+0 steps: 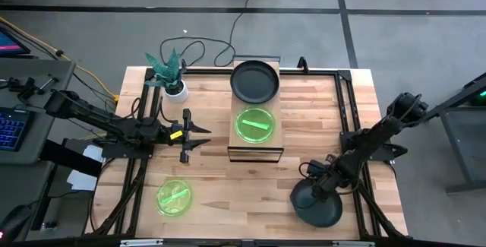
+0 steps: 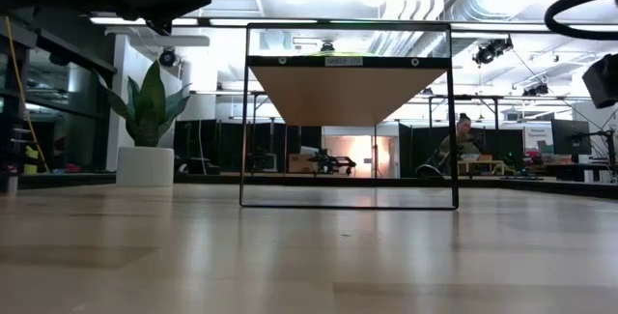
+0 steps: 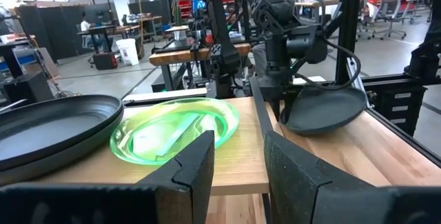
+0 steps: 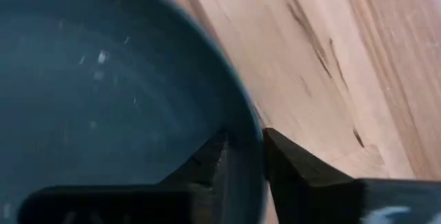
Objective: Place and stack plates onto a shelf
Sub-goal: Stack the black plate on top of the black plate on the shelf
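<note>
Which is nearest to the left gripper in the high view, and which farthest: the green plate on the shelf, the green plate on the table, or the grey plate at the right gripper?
From the left gripper:
1. Green plate on the shelf, just ahead.
2. Green plate on the table, at the near edge.
3. Grey plate at the right gripper, far right.

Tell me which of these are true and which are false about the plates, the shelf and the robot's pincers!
1. Three plates lie on the shelf. True: two dark grey plates and a green plate.
2. The right pincer has its fingers on either side of the rim of a dark grey plate on the table. True.
3. The left pincer is holding a green plate. False: it holds nothing and its fingers are apart, beside the shelf.
4. The green plate on the table sits on top of a grey one. False: it lies alone on the wood.
5. The potted plant stands on the shelf. False: it stands on the table.
</note>
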